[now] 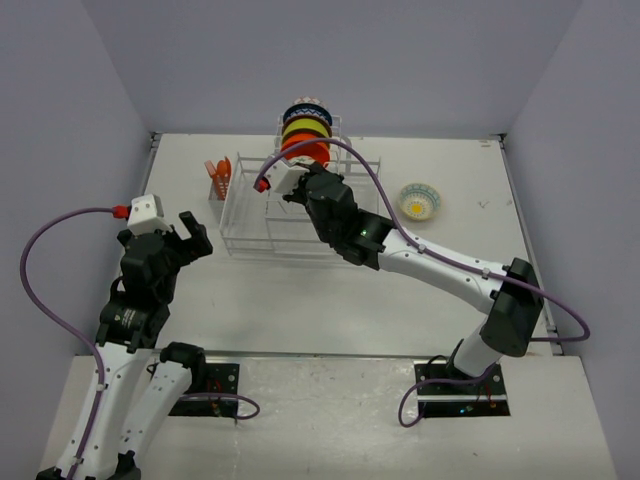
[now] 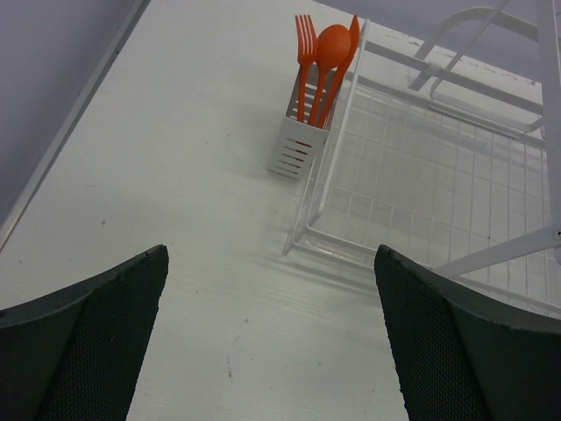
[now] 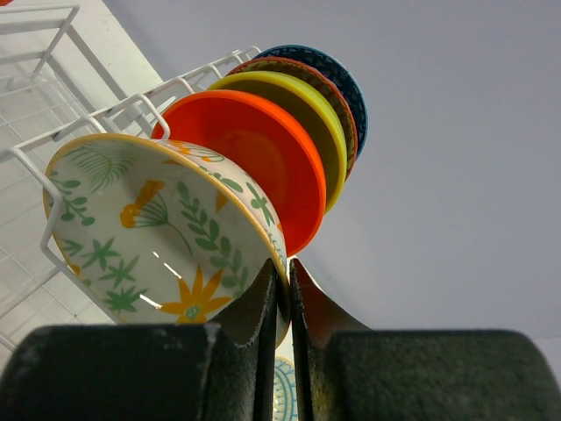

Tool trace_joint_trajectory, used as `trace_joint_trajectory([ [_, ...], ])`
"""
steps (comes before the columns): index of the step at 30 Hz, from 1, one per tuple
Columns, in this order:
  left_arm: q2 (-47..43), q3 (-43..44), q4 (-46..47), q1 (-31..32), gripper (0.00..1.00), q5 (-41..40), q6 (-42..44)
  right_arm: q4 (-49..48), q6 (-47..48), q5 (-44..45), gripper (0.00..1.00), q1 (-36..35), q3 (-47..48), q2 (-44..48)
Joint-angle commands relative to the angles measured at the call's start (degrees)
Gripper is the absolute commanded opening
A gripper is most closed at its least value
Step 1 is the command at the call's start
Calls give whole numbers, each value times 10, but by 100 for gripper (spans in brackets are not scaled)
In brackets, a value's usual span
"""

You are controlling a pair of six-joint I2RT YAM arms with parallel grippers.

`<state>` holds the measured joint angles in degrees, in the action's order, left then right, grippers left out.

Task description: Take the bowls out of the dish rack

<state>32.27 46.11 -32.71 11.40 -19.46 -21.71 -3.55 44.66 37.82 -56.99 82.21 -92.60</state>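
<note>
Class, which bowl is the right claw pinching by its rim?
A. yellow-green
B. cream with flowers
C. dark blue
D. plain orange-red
B: the right wrist view shows the right claw shut on the rim of the cream floral bowl, in front of the orange-red bowl.

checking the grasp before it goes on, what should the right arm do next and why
Probably lift the floral bowl straight up out of its slot. The right gripper looks shut on the bowl's rim, the bowl sits between wires of the dish rack, and the orange bowl stands close behind it, so a sideways pull might snag.
</note>
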Motion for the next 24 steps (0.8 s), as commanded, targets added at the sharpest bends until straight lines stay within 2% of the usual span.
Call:
trace_joint_trajectory([
  [1,-4,7,8,4,100,4,2,-37,10,6,0,0,4,31],
  [24,-5,7,10,3,100,4,2,-70,10,31,0,0,17,68],
])
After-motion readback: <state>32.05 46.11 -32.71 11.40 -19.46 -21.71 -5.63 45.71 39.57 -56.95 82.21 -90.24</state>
